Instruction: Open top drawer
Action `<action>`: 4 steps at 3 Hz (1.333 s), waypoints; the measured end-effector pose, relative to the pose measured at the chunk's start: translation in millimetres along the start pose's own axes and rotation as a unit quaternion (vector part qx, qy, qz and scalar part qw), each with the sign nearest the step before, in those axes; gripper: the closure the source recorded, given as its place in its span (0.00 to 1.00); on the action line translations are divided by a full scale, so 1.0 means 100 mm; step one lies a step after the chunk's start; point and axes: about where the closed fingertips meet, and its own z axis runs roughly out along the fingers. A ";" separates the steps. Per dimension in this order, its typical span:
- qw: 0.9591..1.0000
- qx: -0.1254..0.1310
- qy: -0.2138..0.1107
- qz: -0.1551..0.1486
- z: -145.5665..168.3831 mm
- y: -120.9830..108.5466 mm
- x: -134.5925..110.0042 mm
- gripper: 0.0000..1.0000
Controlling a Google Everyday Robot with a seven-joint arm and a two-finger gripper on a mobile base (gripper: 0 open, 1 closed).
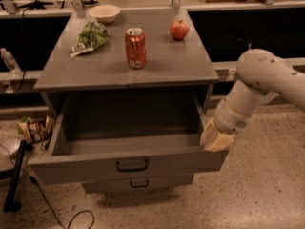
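- Since the top drawer (71, 168) stands pulled far out of the grey cabinet (167, 66), with its bare inside wide open to view, you can count the opening as done or all but done (that is my reading of how it lies).
- Look at the gripper (217, 140): it sits at the drawer's right front corner, against the top edge of the front panel and well apart from the small black bar handle (132, 164) at the centre.
- Whether it is clamped on that corner or only resting against it, I cannot tell from this view.
- Beneath the top drawer's front you can see the next drawer (109, 185) down, and the arm is nowhere near that one.
- Up on the cabinet top, the red soda can (135, 47) stands upright in the middle. The apple (179, 29), the bowl (105, 12) and the green snack bag (90, 36) lie further back.
- What is left for you looks small: perhaps a last bit of travel if the runners allow it, then getting the gripper clear of the corner without nudging the drawer back in.
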 end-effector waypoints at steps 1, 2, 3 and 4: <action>0.999 0.031 0.000 0.007 -0.41 0.10 0.04 0.17; 0.996 0.093 -0.011 0.006 -0.92 -0.11 -0.10 0.00; 0.991 0.134 -0.018 0.017 -1.18 -0.29 -0.14 0.00; 0.981 0.176 -0.060 0.051 -1.45 -0.47 -0.09 0.00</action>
